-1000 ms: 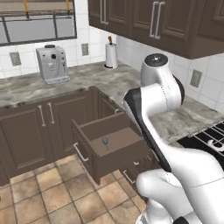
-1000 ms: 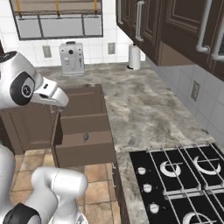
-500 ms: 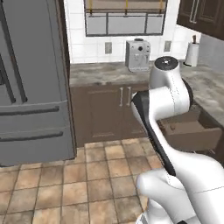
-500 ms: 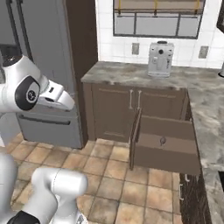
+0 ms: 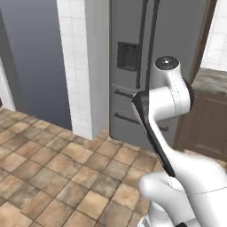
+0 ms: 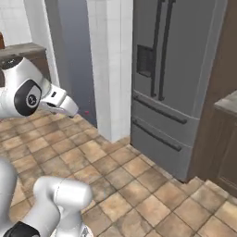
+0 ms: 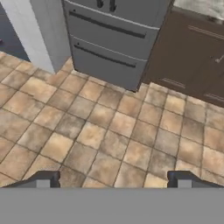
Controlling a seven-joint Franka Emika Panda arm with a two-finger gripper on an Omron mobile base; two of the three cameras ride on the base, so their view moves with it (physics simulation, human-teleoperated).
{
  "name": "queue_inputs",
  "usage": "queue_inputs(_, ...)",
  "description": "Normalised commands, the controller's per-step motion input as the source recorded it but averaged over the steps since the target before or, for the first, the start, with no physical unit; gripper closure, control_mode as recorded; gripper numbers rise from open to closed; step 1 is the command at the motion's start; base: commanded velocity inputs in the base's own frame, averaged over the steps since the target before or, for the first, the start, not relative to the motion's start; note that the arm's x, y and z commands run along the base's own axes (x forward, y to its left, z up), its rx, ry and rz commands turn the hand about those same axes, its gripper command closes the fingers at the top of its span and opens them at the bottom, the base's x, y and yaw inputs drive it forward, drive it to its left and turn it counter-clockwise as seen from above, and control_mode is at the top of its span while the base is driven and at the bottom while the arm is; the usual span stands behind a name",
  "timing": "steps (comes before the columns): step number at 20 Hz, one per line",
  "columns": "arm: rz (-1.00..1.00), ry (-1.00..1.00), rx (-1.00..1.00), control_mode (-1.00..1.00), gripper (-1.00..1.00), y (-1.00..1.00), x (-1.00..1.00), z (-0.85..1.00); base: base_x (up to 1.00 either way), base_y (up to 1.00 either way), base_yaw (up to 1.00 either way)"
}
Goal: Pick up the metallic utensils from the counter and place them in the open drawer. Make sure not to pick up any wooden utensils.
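Counter: grey-brown marbled stone slab, a strip at right edge of left base view, beside fridge; seen also at right edge of right base view and top right of hand view. Sits on dark brown cabinet base w/ raised door panels.

Fridge: tall, grey, double doors w/ long vertical dark handles, dispenser panel in left door, two drawers below w/ horizontal bar handles. Stands between white tiled pillar and cabinet base.

Floor: tan/brown square tiles, mottled.

Arm: white w/ dark joints, rises lower right in left base view.

Gripper: finger tips spread wide at bottom of hand view, nothing between them; hangs over bare floor tiles, well apart from counter.
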Motion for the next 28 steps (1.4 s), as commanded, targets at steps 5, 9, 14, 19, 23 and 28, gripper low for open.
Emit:
queue_inputs(5, 0.0, 0.0, 0.0, 1.0, -1.0, 0.0, 0.0, 0.0, 0.52, 0.07, 0.97)
queue_inputs(9, 0.0, 0.0, 0.0, 1.0, -1.0, 0.0, 0.0, 0.0, 0.81, 0.0, 0.81)
queue_inputs(14, 0.0, 0.0, 0.0, 1.0, -1.0, 0.0, 0.0, 0.0, 0.94, -0.2, 0.64)
queue_inputs(19, 0.0, 0.0, 0.0, 1.0, -1.0, 0.0, 0.0, 0.0, 1.0, -0.5, 0.47)
queue_inputs(23, 0.0, 0.0, 0.0, 1.0, -1.0, 0.0, 0.0, 0.0, 1.0, -0.46, 0.46)
queue_inputs(28, 0.0, 0.0, 0.0, 1.0, -1.0, 0.0, 0.0, 0.0, 1.0, -0.36, 0.58)
